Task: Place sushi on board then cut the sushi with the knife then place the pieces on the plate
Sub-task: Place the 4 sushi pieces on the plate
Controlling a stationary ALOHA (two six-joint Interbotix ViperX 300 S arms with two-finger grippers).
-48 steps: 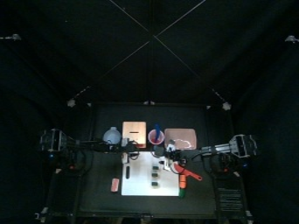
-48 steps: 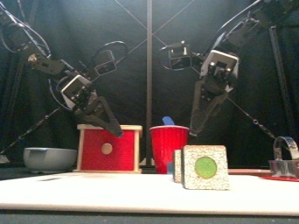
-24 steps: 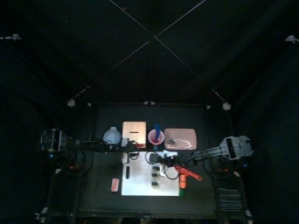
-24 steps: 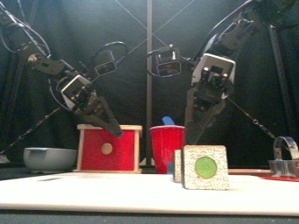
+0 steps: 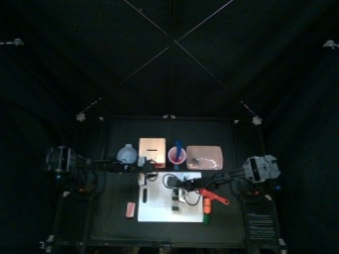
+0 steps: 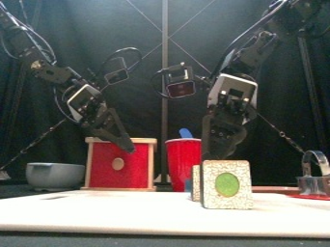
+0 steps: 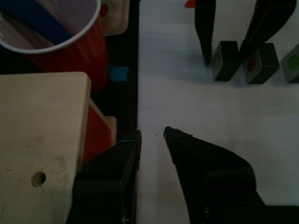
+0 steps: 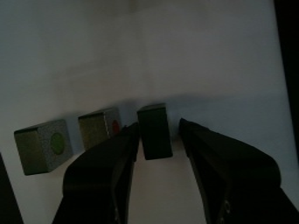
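Three sushi blocks (image 6: 226, 183) stand apart on the board (image 5: 157, 210). The right tool (image 8: 159, 126) straddles one, jaws parted just wider than it. Plating looks underway: next, close, lift, carry to the tray (image 5: 205, 156) behind. The left tool (image 7: 152, 136) hangs empty, barely open. Whether any pad touches the block is unclear.

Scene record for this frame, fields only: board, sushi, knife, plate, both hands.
board: white cutting board, centre front of the table
sushi: at least three sushi pieces, dark green, standing apart on the board
knife: blue knife in the red cup
plate: pink tray, behind the board, right of the cup
right hand: open, jaws either side of one piece
left hand: narrowly open, holds nothing, over the board's edge beside the wooden box
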